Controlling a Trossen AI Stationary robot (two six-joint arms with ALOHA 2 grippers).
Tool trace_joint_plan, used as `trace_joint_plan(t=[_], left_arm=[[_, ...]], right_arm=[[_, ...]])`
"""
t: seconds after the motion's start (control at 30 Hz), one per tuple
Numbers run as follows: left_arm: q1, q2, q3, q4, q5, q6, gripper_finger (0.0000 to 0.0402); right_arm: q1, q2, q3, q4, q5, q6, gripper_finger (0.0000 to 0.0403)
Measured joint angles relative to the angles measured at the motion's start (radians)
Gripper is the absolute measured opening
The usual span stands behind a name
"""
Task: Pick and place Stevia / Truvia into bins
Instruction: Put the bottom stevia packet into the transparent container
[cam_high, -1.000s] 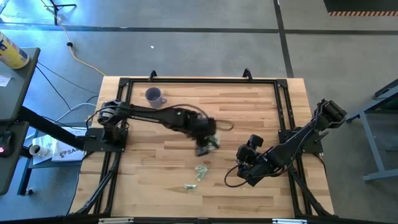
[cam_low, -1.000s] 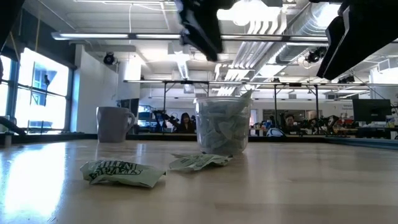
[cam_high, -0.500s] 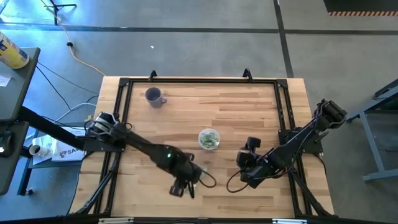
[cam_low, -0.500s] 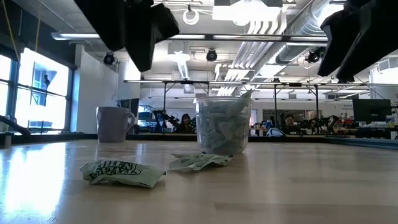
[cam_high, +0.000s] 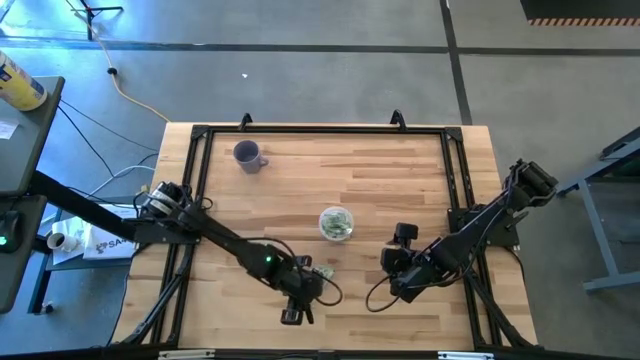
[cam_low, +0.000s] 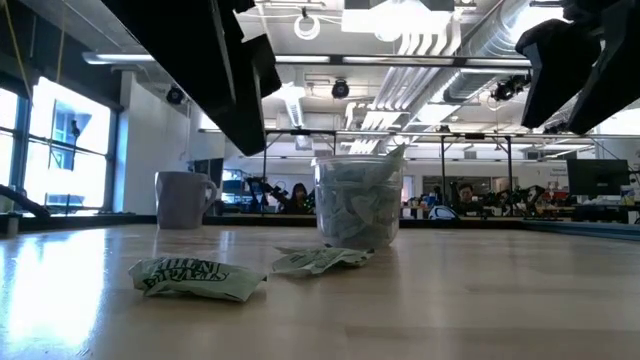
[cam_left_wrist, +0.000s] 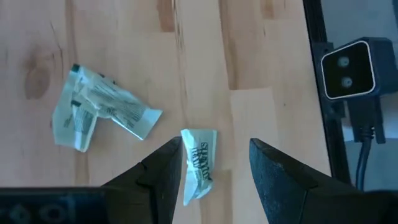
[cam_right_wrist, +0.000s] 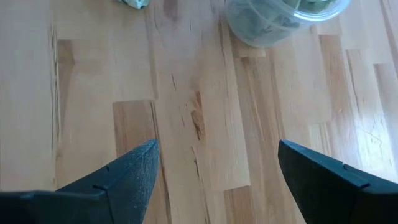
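Left end effector (cam_left_wrist: 211, 163), fingers spread, above a crumpled sachet (cam_left_wrist: 198, 164) near the surface's (cam_high: 400, 170) front edge; right end effector (cam_right_wrist: 214, 171) spread, beside the cup (cam_high: 336, 223).

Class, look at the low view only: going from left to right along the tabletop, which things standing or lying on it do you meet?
Purple mug → crumpled green sachet → second sachet → clear cup full of sachets.

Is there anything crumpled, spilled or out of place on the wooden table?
Yes. Crumpled pale green paper sachets lie loose on the table instead of in the full clear plastic cup. One lies under the open left claw.
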Motion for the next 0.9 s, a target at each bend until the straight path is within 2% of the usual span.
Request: trace_joint_plan(t=[0.23, 0.7, 0.8, 0.9], left_arm=[[-0.035, 0.040, 0.001, 0.023, -0.032, 0.091, 0.0220], [-0.016, 0.142, 0.002, -0.019, 0.013, 0.076, 0.0217], [-0.011, 0.150, 0.005, -0.034, -0.032, 0.044, 0.0189], [0.009, 0.150, 0.004, -0.045, -0.042, 0.041, 0.0135]], right_arm=[[-0.001, 0.000, 0.000, 0.003, 0.003, 0.000, 0.0319], [-0.002, 0.000, 0.000, 0.008, 0.041, 0.021, 0.0319], [-0.002, 0.000, 0.000, 0.002, 0.047, 0.021, 0.0319], [-0.002, 0.000, 0.000, 0.002, 0.052, 0.018, 0.0319]])
